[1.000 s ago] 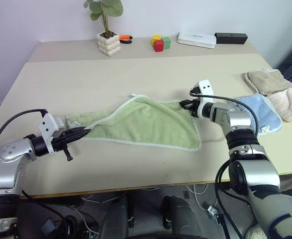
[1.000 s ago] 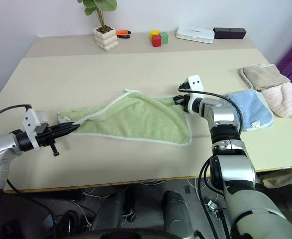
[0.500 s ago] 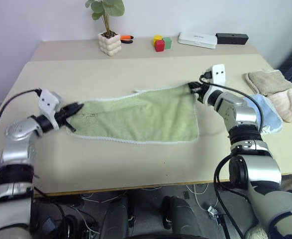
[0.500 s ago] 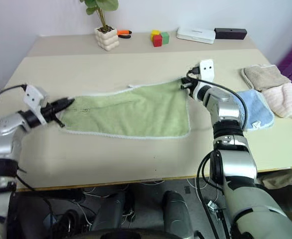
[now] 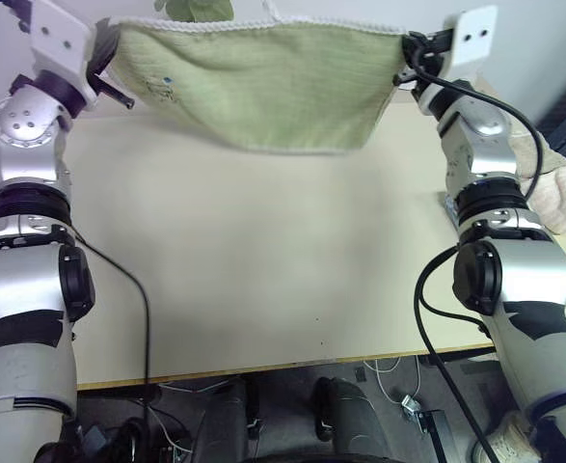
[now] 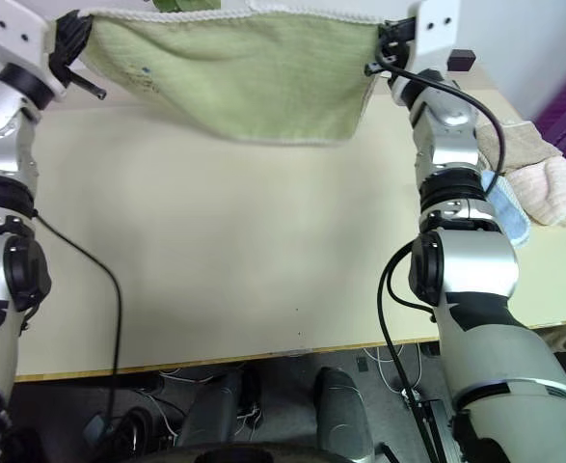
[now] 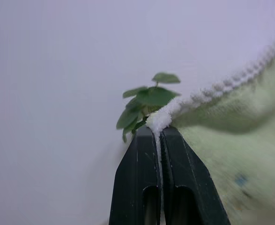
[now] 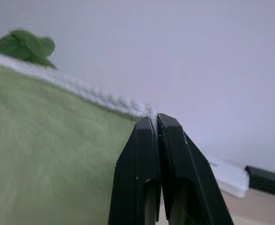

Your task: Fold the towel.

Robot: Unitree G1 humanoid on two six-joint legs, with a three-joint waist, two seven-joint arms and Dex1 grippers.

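1. The towel [image 5: 263, 87] hangs spread in the air above the tabletop [image 5: 263, 270], its white-edged top border stretched level between the two arms and its lower edge sagging free, clear of the surface.
2. The left end effector [image 7: 158, 136] is clenched on one top corner of the towel; the white edging pokes out from between its two black fingers.
3. The right end effector [image 8: 155, 123] is clenched on the opposite top corner, the stitched border running away from its fingertips.
4. A small dark printed mark [image 5: 167, 82] shows on the cloth near the left-hand corner.
5. Behind the raised towel stands a potted plant [image 7: 146, 101], its green leaves showing just past the top edge; the cloth hides most of the far side of the tabletop.
6. To the robot's right, partly behind the right arm, lie a beige towel [image 6: 519, 145], a pink towel [image 6: 557, 188] and a light blue towel [image 6: 506, 212], close together near the tabletop's edge.
7. A dark box [image 6: 461, 58] sits at the far right, just beside the right wrist.
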